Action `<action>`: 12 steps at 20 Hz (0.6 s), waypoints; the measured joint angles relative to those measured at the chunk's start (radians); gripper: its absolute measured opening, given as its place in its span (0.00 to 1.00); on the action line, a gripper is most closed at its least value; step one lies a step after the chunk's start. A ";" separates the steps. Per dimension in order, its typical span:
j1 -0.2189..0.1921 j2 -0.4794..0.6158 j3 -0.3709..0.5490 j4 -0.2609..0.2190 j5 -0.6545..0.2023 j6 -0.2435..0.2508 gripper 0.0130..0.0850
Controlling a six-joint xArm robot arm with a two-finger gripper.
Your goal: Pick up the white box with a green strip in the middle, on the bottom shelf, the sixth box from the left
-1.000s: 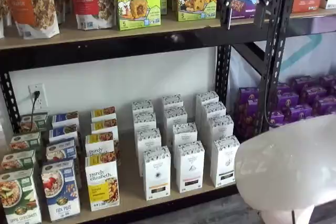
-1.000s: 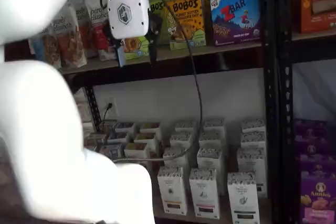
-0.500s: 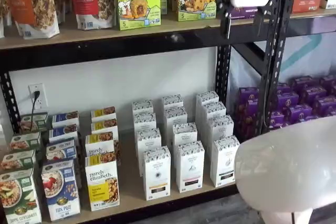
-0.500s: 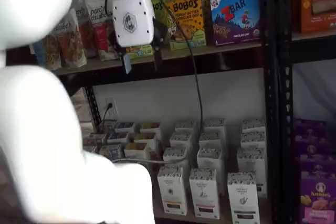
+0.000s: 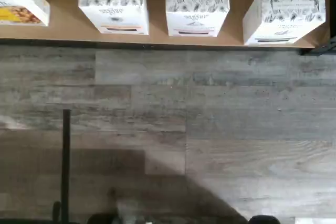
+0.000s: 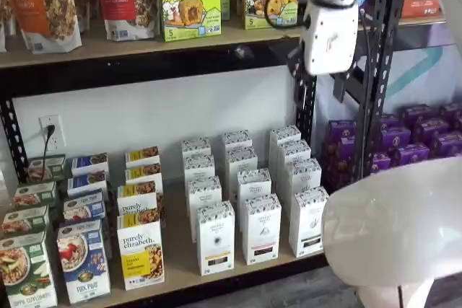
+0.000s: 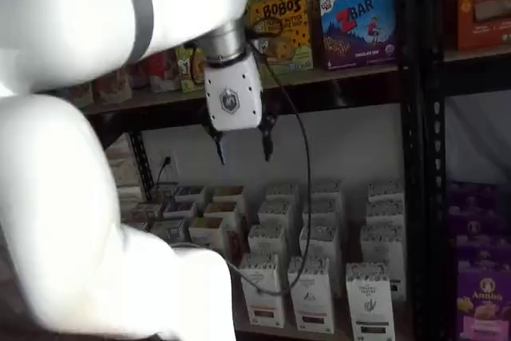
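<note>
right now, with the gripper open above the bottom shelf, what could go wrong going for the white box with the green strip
1. The white box stands among look-alike cartons. The neighbouring carton is close beside it, so the open gripper may bump or take the wrong one.
2. The cable hangs in front of the rows and might snag a tall, narrow carton and tip it.

The white box (image 6: 309, 220), tall and narrow with a speckled top band, stands upright at the front edge of the bottom shelf (image 6: 173, 261).
</note>
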 joint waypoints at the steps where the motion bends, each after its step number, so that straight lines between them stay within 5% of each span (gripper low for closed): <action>1: -0.007 0.019 0.027 -0.001 -0.040 -0.007 1.00; 10: -0.051 0.135 0.167 0.021 -0.303 -0.065 1.00; 12: -0.042 0.175 0.182 -0.002 -0.337 -0.047 1.00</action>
